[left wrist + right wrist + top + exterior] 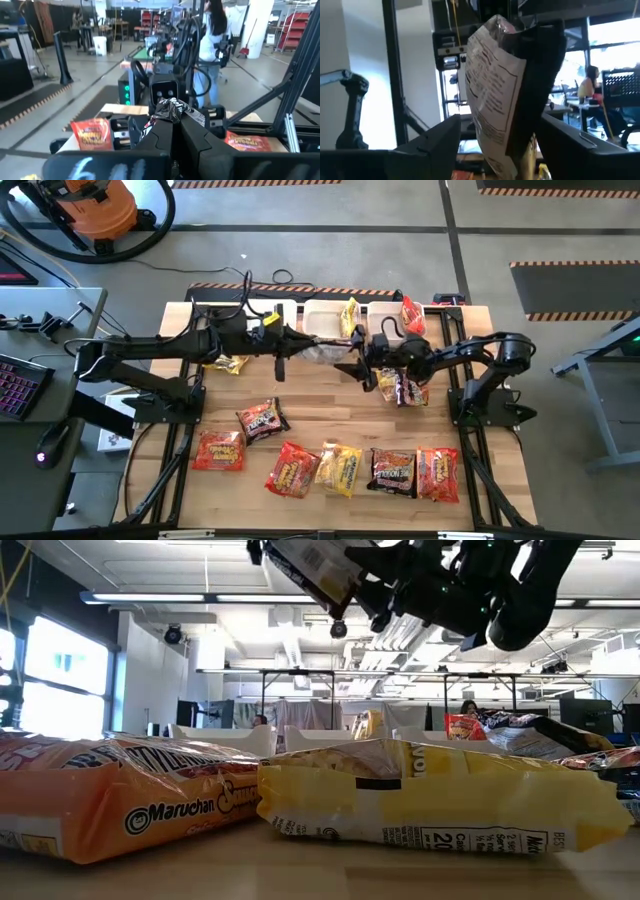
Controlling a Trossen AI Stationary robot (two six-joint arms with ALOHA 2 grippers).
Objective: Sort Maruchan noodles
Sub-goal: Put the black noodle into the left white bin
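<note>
Overhead camera stares straight down on the whole table (330, 510); the low one sits at tabletop level, right against the front-edge packets. Both wrist cameras, facing each other, share one raised packet (495, 95).

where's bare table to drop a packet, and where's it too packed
Bare wood runs across the middle of the table, between the raised grippers and the front row of Maruchan noodles. The front left corner is free too. Crowded: the front row and the white bins at the back.
</note>
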